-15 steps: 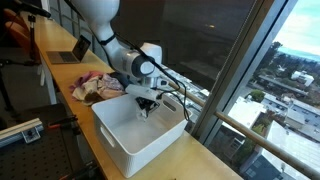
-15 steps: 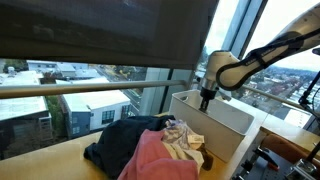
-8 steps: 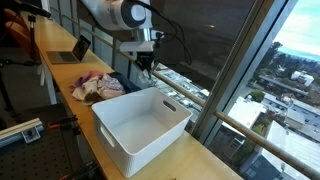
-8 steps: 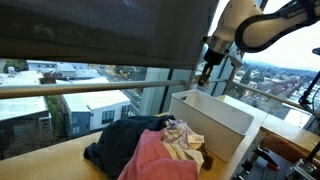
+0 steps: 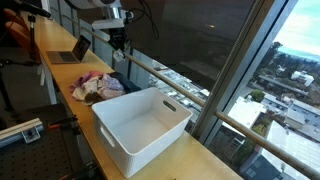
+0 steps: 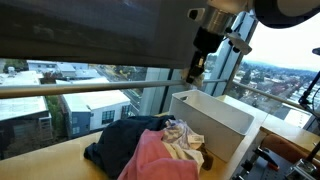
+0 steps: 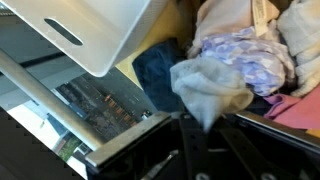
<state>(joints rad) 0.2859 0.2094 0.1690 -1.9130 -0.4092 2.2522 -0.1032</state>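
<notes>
White plastic bin (image 5: pixel 125 150) sat on the tabletop (image 5: pixel 60 78) just beside the clothes pile (image 5: pixel 95 88), along the window edge. The arm held the claw (image 5: pixel 121 46) high over that pile, pointing down, fingers pressed together on a small light-coloured cloth, open air all around.

Wooden counter (image 5: pixel 55 72) runs along the window. An open laptop (image 5: pixel 70 52) sits on the counter's far end. A metal rail (image 6: pixel 60 90) runs just behind the counter, inside the glass. A dark roller blind (image 6: pixel 90 30) hangs above the counter, partly lowered. City buildings (image 5: pixel 285 95) lie far below, beyond the counter. A perforated metal plate (image 5: pixel 20 130) sits beside and lower than the counter.
</notes>
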